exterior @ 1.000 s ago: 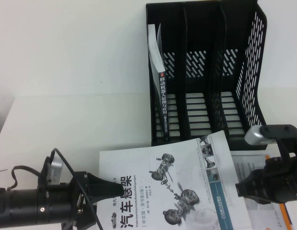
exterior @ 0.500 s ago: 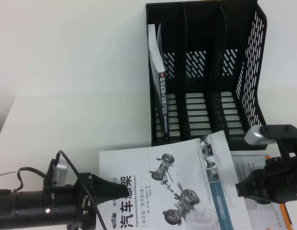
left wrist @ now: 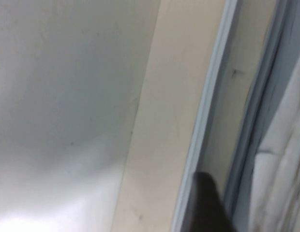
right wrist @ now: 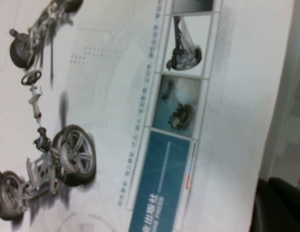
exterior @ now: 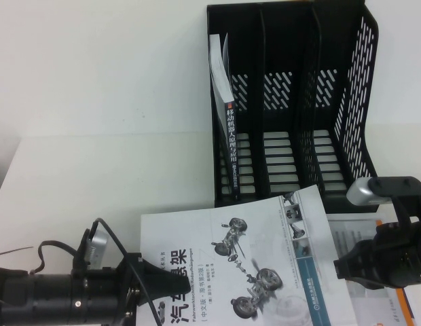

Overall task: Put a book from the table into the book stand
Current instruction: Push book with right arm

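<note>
The book (exterior: 265,251), white with grey car-suspension drawings and a bold black title, is held up at its right edge by my right gripper in front of the book stand (exterior: 292,102). The stand's middle and right slots are empty. My left gripper (exterior: 151,293) is low at the book's left edge and looks open. One dark fingertip (left wrist: 205,203) shows beside the book's page edge (left wrist: 280,145) in the left wrist view. My right gripper (exterior: 339,268) is at the book's right edge. The right wrist view shows the cover (right wrist: 116,96) close up.
A black-spined book (exterior: 231,149) leans in the stand's left slot. Another white book with orange print (exterior: 346,238) lies under the right arm at the right. The table's near edge is close behind both arms.
My left arm has slid right and toward the near edge, its tips now over the book's left edge. The right arm and the book have not moved.
</note>
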